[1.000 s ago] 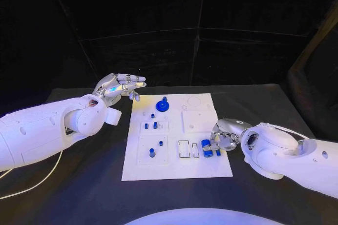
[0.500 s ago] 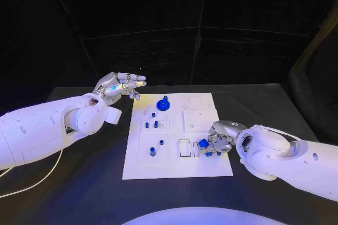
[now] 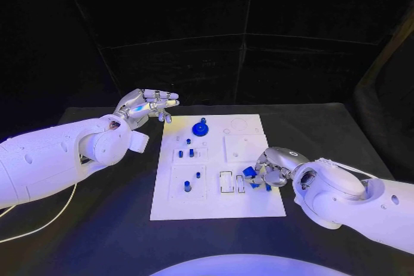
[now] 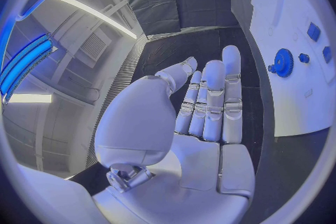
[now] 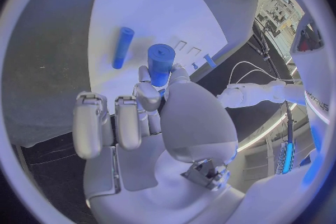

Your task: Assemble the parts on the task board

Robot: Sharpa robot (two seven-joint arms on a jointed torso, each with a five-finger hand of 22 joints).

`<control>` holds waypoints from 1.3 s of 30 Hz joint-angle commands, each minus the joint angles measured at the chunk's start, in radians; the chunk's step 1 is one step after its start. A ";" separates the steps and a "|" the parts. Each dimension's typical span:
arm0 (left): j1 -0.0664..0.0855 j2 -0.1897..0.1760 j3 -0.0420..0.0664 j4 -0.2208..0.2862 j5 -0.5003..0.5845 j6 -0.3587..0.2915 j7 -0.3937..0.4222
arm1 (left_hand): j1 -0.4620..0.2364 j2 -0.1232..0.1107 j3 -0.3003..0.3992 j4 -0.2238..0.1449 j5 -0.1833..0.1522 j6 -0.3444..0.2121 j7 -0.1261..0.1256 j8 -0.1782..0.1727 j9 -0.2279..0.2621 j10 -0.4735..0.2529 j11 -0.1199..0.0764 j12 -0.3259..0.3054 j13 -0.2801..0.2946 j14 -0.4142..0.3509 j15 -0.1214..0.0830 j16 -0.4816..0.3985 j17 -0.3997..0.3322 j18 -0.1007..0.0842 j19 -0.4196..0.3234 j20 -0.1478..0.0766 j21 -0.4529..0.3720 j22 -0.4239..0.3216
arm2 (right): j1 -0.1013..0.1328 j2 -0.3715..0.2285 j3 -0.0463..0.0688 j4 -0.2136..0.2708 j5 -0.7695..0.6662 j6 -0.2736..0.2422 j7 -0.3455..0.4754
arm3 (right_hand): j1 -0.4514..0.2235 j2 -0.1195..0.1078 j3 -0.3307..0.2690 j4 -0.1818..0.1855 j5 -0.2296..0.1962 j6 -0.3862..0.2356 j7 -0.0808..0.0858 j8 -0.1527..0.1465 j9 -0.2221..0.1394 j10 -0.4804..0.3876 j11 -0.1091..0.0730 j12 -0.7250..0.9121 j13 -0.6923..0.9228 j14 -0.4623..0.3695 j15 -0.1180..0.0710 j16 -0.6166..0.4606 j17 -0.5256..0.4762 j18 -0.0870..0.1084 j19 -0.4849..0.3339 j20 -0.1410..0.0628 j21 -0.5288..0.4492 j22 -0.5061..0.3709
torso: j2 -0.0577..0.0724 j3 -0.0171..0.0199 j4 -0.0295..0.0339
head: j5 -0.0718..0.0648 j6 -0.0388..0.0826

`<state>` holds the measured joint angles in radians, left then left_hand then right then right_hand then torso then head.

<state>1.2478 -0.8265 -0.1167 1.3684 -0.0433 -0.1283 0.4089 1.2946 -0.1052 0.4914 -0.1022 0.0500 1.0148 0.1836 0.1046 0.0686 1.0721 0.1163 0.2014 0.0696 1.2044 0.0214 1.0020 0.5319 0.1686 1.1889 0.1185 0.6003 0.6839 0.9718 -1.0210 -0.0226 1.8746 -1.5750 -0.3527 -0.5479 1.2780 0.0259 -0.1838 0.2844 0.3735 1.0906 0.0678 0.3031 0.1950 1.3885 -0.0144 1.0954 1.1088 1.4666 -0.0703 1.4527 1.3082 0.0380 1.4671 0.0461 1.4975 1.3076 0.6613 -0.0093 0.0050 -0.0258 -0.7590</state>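
Note:
The white task board (image 3: 220,204) lies mid-table. My right hand (image 3: 273,168) hovers over its near right edge and pinches a thick blue cylinder (image 3: 249,171) between thumb and finger, clear of the board. In the right wrist view the cylinder (image 5: 160,61) stands up from the fingertips (image 5: 147,92), and a thin blue peg (image 5: 123,47) lies on the board (image 5: 161,0) beyond it. A blue gear (image 3: 199,129) sits near the far edge. My left hand (image 3: 148,105) hangs open off the board's far left corner, fingers (image 4: 210,101) straight.
Several small blue pegs (image 3: 186,186) stand in the board's left column. Two empty rectangular slots (image 3: 226,181) lie just left of my right hand. A white cable (image 3: 43,222) trails on the black table at the left. The left wrist view shows the gear (image 4: 283,61).
My right hand has closed on the thick blue cylinder. The left hand has stayed still.

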 commanded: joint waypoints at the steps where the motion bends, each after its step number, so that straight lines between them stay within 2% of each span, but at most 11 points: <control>1: 0.002 0.000 0.001 0.001 0.004 0.011 0.003 | 0.007 0.001 -0.002 -0.006 0.000 -0.001 0.004 0.004 -0.001 -0.005 0.000 0.007 -0.001 -0.006 0.003 -0.003 -0.001 0.014 -0.007 0.001 -0.004 -0.001 | 0.002 -0.003 0.001 0.026 0.053 -0.125 0.017 | 0.014 0.011 -0.003 0.000 0.007 0.014 -0.008 0.003 0.023 0.009 -0.002 0.004 0.001 0.061 -0.008 0.003 0.014 -0.006 0.015 -0.008 0.007 0.138 | 0.001 -0.0011 0.0005 | -0.001 0.003; 6: 0.002 0.002 0.000 0.002 0.004 0.012 0.003 | 0.007 0.001 -0.002 -0.006 0.000 -0.001 0.004 0.004 -0.001 -0.005 0.000 0.007 -0.001 -0.006 0.003 -0.003 -0.001 0.014 -0.007 0.001 -0.004 -0.001 | 0.002 0.012 0.001 0.036 0.095 -0.119 0.017 | 0.011 0.010 -0.007 0.002 0.011 0.013 -0.008 0.000 0.024 0.009 -0.002 0.000 0.000 0.061 -0.008 0.003 0.013 -0.006 0.015 -0.009 0.007 0.139 | 0.001 -0.0016 0.0020 | -0.001 0.003; 13: 0.002 0.002 0.000 0.004 0.004 0.013 0.003 | 0.007 0.001 -0.002 -0.006 0.000 -0.001 0.004 0.004 -0.001 -0.005 0.000 0.007 -0.001 -0.006 0.003 -0.003 -0.001 0.014 -0.007 0.001 -0.004 -0.001 | 0.002 0.060 0.001 0.013 0.144 -0.046 -0.002 | -0.030 0.023 -0.030 0.007 0.000 0.014 -0.007 -0.010 0.033 0.009 0.000 -0.011 -0.001 0.059 -0.007 0.000 0.010 -0.006 0.014 -0.009 0.006 0.138 | 0.002 -0.0020 0.0046 | -0.001 0.003; 19: 0.002 0.001 0.000 0.005 0.004 0.013 0.002 | 0.007 0.001 -0.002 -0.006 0.000 -0.001 0.004 0.004 -0.001 -0.005 0.000 0.007 -0.001 -0.006 0.003 -0.003 -0.001 0.014 -0.007 0.001 -0.004 -0.001 | 0.002 0.097 0.001 -0.005 0.159 -0.002 -0.021 | -0.067 0.032 -0.053 0.008 -0.016 0.019 -0.008 -0.015 0.043 0.009 -0.001 -0.024 -0.004 0.059 -0.007 0.000 0.011 -0.006 0.013 -0.009 0.006 0.138 | 0.003 -0.0022 0.0028 | 0.003 0.001; 31: 0.002 0.002 0.000 0.005 0.004 0.013 0.001 | 0.007 0.001 -0.002 -0.006 0.000 -0.001 0.004 0.004 -0.001 -0.005 0.000 0.007 -0.001 -0.006 0.003 -0.003 -0.001 0.014 -0.007 0.001 -0.004 -0.001 | 0.003 0.134 0.001 -0.028 0.149 0.025 -0.036 | -0.087 0.035 -0.071 0.007 -0.032 0.027 -0.011 -0.017 0.054 0.006 -0.003 -0.048 -0.019 0.059 -0.009 -0.001 0.012 -0.005 0.012 -0.010 0.005 0.137 | 0.002 -0.0012 0.0020 | 0.008 -0.004; 33: 0.002 0.002 0.000 0.005 0.004 0.013 0.001 | 0.007 0.001 -0.002 -0.006 0.000 -0.001 0.004 0.004 -0.001 -0.005 0.000 0.007 -0.001 -0.006 0.003 -0.003 -0.001 0.014 -0.007 0.001 -0.004 -0.001 | 0.003 0.137 0.001 -0.032 0.137 0.018 -0.038 | -0.105 0.033 -0.085 0.007 -0.068 0.028 -0.011 -0.020 0.059 0.004 -0.004 -0.060 -0.025 0.058 -0.009 -0.004 0.007 -0.005 0.010 -0.010 0.003 0.134 | 0.002 -0.0015 0.0009 | 0.008 -0.004; 34: 0.002 0.002 0.000 0.005 0.004 0.013 0.001 | 0.007 0.001 -0.002 -0.006 0.000 -0.001 0.004 0.004 -0.001 -0.005 0.000 0.007 -0.001 -0.006 0.003 -0.003 -0.001 0.014 -0.007 0.001 -0.004 -0.001 | 0.003 0.138 0.001 -0.034 0.129 0.013 -0.039 | -0.133 0.025 -0.104 0.007 -0.147 0.027 -0.011 -0.023 0.063 0.001 -0.003 -0.072 -0.032 0.056 -0.010 -0.009 0.000 -0.004 0.008 -0.011 0.001 0.131 | 0.002 -0.0015 0.0010 | 0.008 -0.003; 36: 0.002 0.003 0.000 0.005 0.004 0.013 0.001 | 0.007 0.001 -0.002 -0.006 0.000 -0.001 0.004 0.004 -0.001 -0.005 0.000 0.007 -0.001 -0.006 0.003 -0.003 -0.001 0.014 -0.007 0.001 -0.004 -0.001 | 0.003 0.139 0.001 -0.036 0.116 0.004 -0.040 | -0.176 -0.006 -0.114 0.008 -0.261 0.022 -0.008 -0.031 0.070 -0.005 0.000 -0.095 -0.045 0.054 -0.008 -0.015 -0.009 -0.002 0.002 -0.010 -0.003 0.124 | 0.002 -0.0012 0.0012 | 0.009 -0.003; 37: 0.002 0.003 0.000 0.005 0.004 0.013 0.001 | 0.007 0.001 -0.002 -0.006 0.000 -0.001 0.004 0.004 -0.001 -0.005 0.000 0.007 -0.001 -0.006 0.003 -0.003 -0.001 0.014 -0.007 0.001 -0.004 -0.001 | 0.003 0.140 0.001 -0.038 0.110 -0.003 -0.040 | -0.202 -0.035 -0.104 0.010 -0.302 0.016 -0.007 -0.036 0.074 -0.014 0.004 -0.119 -0.061 0.053 -0.007 -0.020 -0.016 -0.001 -0.002 -0.008 -0.007 0.118 | 0.002 -0.0013 0.0014 | 0.008 -0.003; 38: 0.002 0.003 0.000 0.005 0.004 0.013 0.001 | 0.007 0.001 -0.002 -0.006 0.000 -0.001 0.004 0.004 -0.001 -0.005 0.000 0.007 -0.001 -0.006 0.003 -0.003 -0.001 0.014 -0.007 0.001 -0.004 -0.001 | 0.003 0.140 0.001 -0.039 0.102 -0.008 -0.041 | -0.236 -0.082 -0.091 0.012 -0.325 0.008 -0.003 -0.042 0.075 -0.029 0.005 -0.157 -0.091 0.050 -0.004 -0.026 -0.026 0.001 -0.009 -0.007 -0.013 0.109 | 0.002 -0.0016 0.0014 | 0.008 -0.003; 39: 0.002 0.003 0.000 0.004 0.004 0.013 0.001 | 0.007 0.001 -0.002 -0.006 0.000 -0.001 0.004 0.004 -0.001 -0.005 0.000 0.007 -0.001 -0.006 0.003 -0.003 -0.001 0.014 -0.007 0.001 -0.004 -0.001 | 0.003 0.140 0.001 -0.039 0.093 -0.013 -0.041 | -0.270 -0.121 -0.059 0.013 -0.324 0.003 0.001 -0.047 0.077 -0.041 0.005 -0.187 -0.113 0.049 -0.001 -0.031 -0.033 0.003 -0.014 -0.006 -0.017 0.102 | 0.002 -0.0016 0.0013 | 0.007 -0.003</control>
<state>1.2478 -0.8248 -0.1173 1.3712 -0.0432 -0.1257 0.4074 1.2946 -0.1052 0.4914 -0.1022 0.0500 1.0148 0.1837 0.1046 0.0686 1.0721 0.1162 0.2014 0.0696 1.2045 0.0215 1.0020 0.5321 0.1687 1.1889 0.1185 0.6003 0.6842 0.9728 -0.8814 -0.0222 1.8352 -1.4429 -0.3492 -0.5824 1.0261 -0.0680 -0.2578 0.2970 0.0577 1.0976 0.0674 0.2594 0.2703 1.3561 -0.0088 0.9272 1.0096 1.4665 -0.0701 1.4249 1.2802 0.0382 1.4608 0.0407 1.4839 1.3074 0.6631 -0.0106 0.0064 -0.0174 -0.7619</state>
